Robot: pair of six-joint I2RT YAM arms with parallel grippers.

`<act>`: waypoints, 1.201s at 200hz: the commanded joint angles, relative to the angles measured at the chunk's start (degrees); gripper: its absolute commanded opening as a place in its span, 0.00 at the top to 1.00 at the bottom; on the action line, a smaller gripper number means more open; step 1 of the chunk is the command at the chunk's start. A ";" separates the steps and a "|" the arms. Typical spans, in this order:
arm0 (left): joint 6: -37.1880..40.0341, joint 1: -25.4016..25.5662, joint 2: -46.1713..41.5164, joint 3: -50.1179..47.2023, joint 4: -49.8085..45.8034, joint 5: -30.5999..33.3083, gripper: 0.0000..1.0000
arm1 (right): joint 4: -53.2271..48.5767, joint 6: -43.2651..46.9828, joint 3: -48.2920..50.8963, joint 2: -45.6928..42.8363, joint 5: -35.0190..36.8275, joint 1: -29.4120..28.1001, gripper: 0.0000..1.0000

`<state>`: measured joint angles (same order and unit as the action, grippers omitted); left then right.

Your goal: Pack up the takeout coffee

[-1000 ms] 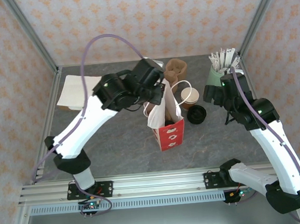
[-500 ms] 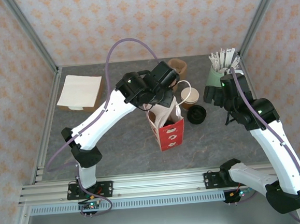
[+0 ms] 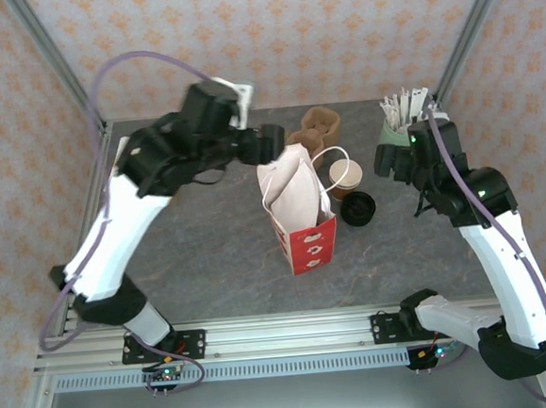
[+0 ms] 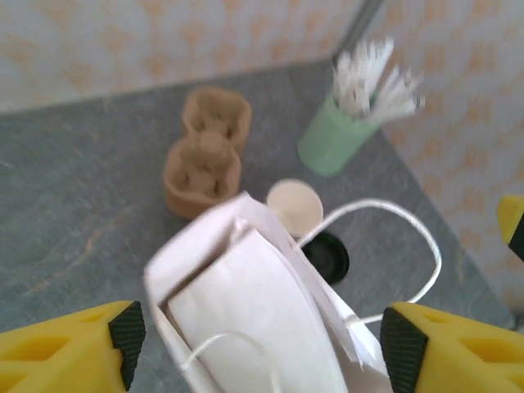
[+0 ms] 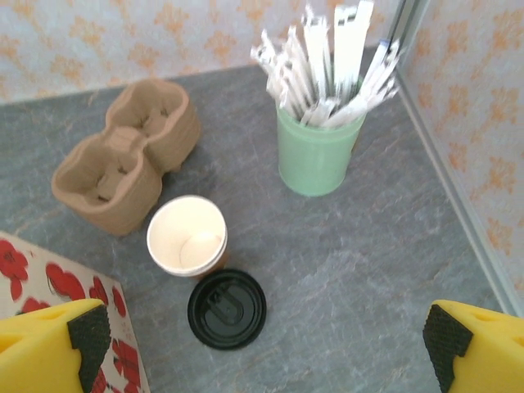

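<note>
The takeout coffee (image 3: pixel 346 175) is a small, open, empty paper cup with a white rim, standing on the grey table right of the bag; it also shows in both wrist views (image 5: pixel 187 235) (image 4: pixel 295 205). Its black lid (image 3: pixel 357 208) (image 5: pixel 227 309) lies flat beside it. The red-and-white paper bag (image 3: pixel 297 211) (image 4: pixel 262 319) stands upright with its cord handles loose. My left gripper (image 3: pixel 266 143) (image 4: pixel 262 344) hovers open above and behind the bag's mouth, holding nothing. My right gripper (image 3: pixel 395 161) (image 5: pixel 268 340) hangs open to the right of the cup and lid.
Brown pulp cup trays (image 3: pixel 316 130) (image 5: pixel 123 164) lie behind the cup. A mint-green cup of paper-wrapped sticks (image 3: pixel 395 133) (image 5: pixel 318 147) stands at the back right, close to the right arm. Metal frame posts and patterned walls enclose the table.
My left gripper opened, let go of the bag's top, and rose back and to the left. The bag now stands free. The right arm barely shifted.
</note>
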<state>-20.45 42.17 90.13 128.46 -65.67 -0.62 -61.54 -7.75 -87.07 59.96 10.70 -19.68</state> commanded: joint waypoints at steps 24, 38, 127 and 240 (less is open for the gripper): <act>3.13 -9.56 -21.44 -22.73 16.69 16.21 0.03 | 0.66 3.65 -4.12 0.65 -2.90 9.93 0.01; 4.09 -13.86 -28.15 -32.03 21.16 19.77 0.00 | 2.74 3.01 -1.17 -0.50 -3.60 13.84 0.01; 5.91 -35.79 -41.83 -78.25 42.07 24.04 0.00 | 34.97 -0.95 42.11 -13.74 -0.34 26.45 0.01; 18.19 -42.79 -32.29 -100.60 77.54 16.52 0.00 | 100.13 3.60 69.35 11.15 -7.51 26.53 0.01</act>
<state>-6.00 0.21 55.29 30.15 -0.03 19.33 19.73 -6.02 -17.93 65.82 7.16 6.57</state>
